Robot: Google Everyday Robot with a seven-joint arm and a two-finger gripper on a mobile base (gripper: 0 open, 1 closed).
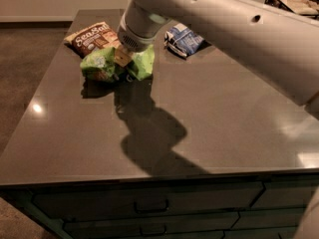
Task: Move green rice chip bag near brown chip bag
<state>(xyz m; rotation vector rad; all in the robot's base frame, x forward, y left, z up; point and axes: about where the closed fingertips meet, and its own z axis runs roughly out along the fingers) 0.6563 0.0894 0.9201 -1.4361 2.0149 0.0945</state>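
The green rice chip bag (102, 64) is crumpled and resting on the dark table (209, 113), at the back left. My gripper (121, 59) comes down from above and is opening at the bag's middle, and the bag bulges out on both sides of it. The brown chip bag (92, 37) lies flat on the table right behind and to the left of the green bag, a small gap apart. The arm covers part of the table behind the green bag.
A blue-and-white bag (183, 39) lies at the back, right of my gripper. A basket (294, 1) stands beyond the table's back right. The table's left edge runs near the bags. Drawers (149, 205) line the table's front.
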